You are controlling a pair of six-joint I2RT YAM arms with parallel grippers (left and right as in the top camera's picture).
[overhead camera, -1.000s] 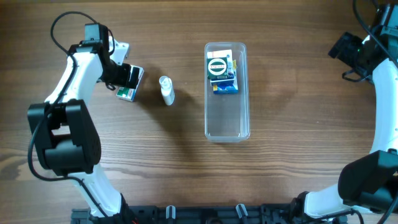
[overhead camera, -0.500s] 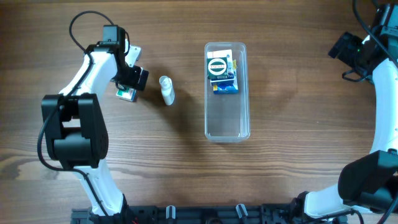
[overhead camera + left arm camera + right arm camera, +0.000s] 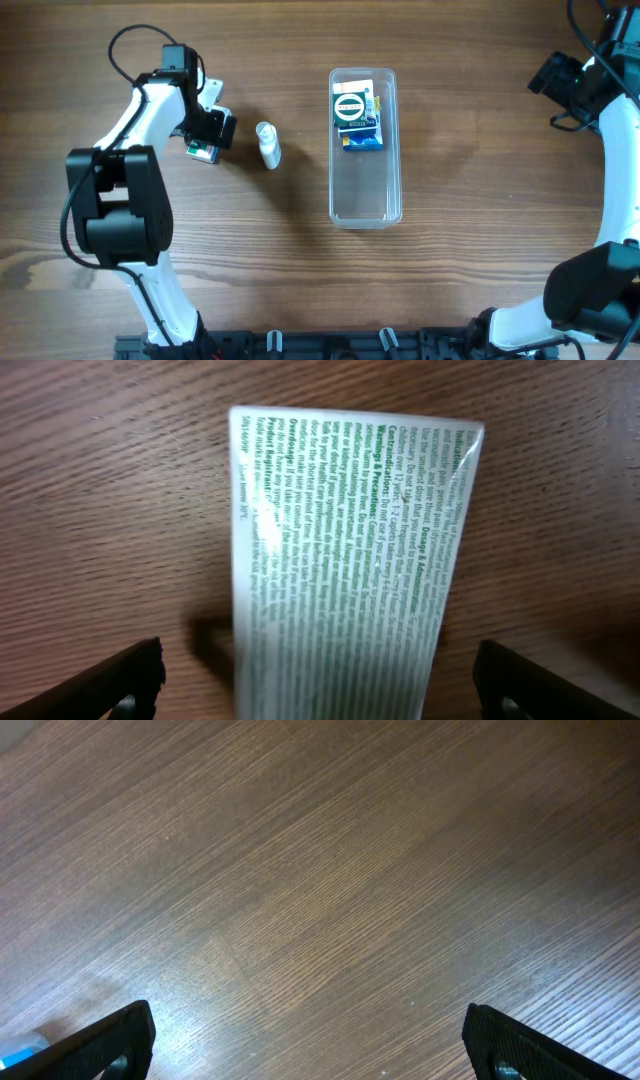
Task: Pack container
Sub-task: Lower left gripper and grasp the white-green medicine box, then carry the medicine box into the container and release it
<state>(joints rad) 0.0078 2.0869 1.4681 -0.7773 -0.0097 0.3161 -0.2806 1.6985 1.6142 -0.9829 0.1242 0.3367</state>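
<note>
Left gripper [image 3: 318, 675] has swung in and settled over the box [image 3: 350, 540], jaws spread either side, not pinching yet. A grab looks close. Right gripper [image 3: 310, 1040] idles, jaws spread. Container [image 3: 365, 190] waits mid-table, part-filled.

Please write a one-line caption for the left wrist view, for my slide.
Open left pincer above a white box with green print, lying on the wooden table.
</note>
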